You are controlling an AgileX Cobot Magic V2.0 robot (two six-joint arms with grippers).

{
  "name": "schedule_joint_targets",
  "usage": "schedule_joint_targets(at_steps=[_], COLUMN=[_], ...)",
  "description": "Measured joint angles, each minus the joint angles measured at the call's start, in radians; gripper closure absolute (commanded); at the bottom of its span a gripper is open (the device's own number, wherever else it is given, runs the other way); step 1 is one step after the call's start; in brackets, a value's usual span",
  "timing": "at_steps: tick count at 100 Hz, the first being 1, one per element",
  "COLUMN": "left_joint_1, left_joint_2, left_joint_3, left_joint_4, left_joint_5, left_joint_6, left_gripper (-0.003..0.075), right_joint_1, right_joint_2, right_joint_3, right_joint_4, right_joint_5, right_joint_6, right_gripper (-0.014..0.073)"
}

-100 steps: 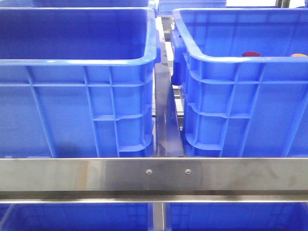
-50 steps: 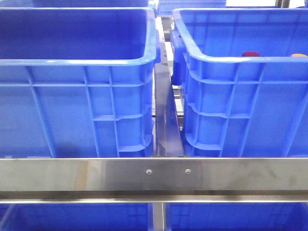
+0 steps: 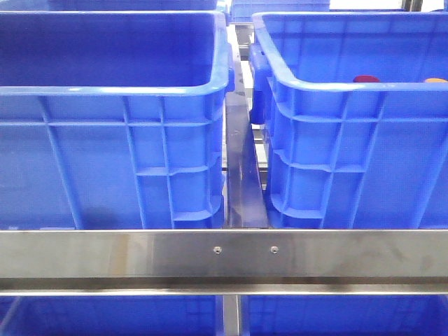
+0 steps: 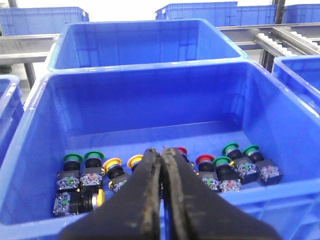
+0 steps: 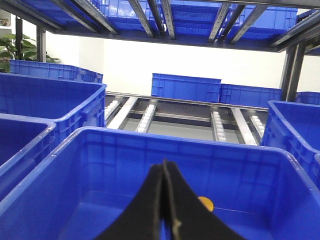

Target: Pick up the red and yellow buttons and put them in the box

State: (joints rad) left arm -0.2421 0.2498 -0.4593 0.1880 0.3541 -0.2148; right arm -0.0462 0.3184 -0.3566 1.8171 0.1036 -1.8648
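While the front camera looks over a shiny metal rail, two big blue crates sit side by side behind it. The left crate shows only its ribbed wall and dark inside. The right crate has a red button top peeking just over its near rim, and an orange-yellow top peeks over at the far right edge. A narrow dark strip runs between the two crates. No arm shows in this view.

In the left wrist view, the left gripper hangs over a crate with its two black fingers pressed together, holding nothing. On that crate's floor lies a row of push buttons (each is a round cap on a small dark body). There are green caps, yellow caps and a red cap. Another red cap sits just behind the fingers.

In the right wrist view, the right gripper also has its fingers closed on nothing. It hangs above a blue crate, and one orange-yellow button lies on the crate floor just beside the fingers. Metal roller tracks and more blue crates are farther back.
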Motion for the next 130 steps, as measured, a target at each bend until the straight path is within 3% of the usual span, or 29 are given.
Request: schedule_joint_targets(at_steps=[41, 68, 96, 130], left_joint_1=[0.125, 0.176, 0.187, 0.187], left_joint_2=[-0.226, -0.254, -0.254, -0.254], left_joint_3=[0.313, 0.443, 0.455, 0.455], left_joint_4=[0.028, 0.022, 0.015, 0.005], left_joint_5=[-0.137, -0.226, -0.354, -0.365], left_joint_6=[0.000, 0.000, 0.000, 0.000], left_gripper=[0.0739, 0.0739, 0.0739, 0.0739], right_joint_1=[0.000, 0.000, 0.000, 0.000], right_joint_2=[0.000, 0.000, 0.000, 0.000], right_joint_3=[0.000, 0.000, 0.000, 0.000], right_joint_4=[0.001, 0.002, 0.002, 0.002], right_joint_5=[0.000, 0.000, 0.000, 0.000], right_joint_6=[0.002, 0.002, 0.002, 0.002], right_gripper=[0.0662, 0.0662, 0.0662, 0.0662])
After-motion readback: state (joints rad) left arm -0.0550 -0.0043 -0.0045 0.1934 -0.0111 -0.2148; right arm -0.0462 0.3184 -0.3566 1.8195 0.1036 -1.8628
